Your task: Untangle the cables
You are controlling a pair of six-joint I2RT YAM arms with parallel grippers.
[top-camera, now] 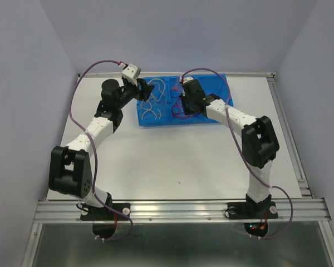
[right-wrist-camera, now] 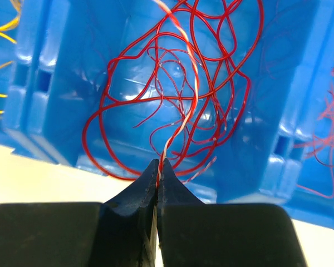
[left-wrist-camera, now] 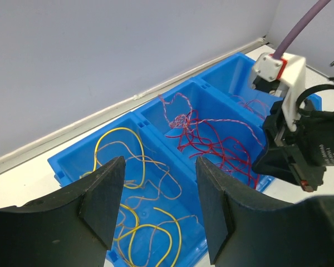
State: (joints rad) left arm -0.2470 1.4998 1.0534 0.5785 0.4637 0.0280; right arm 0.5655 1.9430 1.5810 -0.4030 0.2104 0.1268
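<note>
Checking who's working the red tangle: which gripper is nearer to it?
The right gripper: it is shut on a red-white strand from the tangle. The left gripper hovers open over the yellow wires, one compartment away.

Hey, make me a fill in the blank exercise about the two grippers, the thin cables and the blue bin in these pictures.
1. The right gripper is shut on a twisted cable coloured red and ____.
2. The left gripper has its jaws ____, holding nothing.
3. The blue bin is divided into ____ compartments.
4. The red cables lie in its ____ compartment.
Missing words: white; open; three; middle.
</note>
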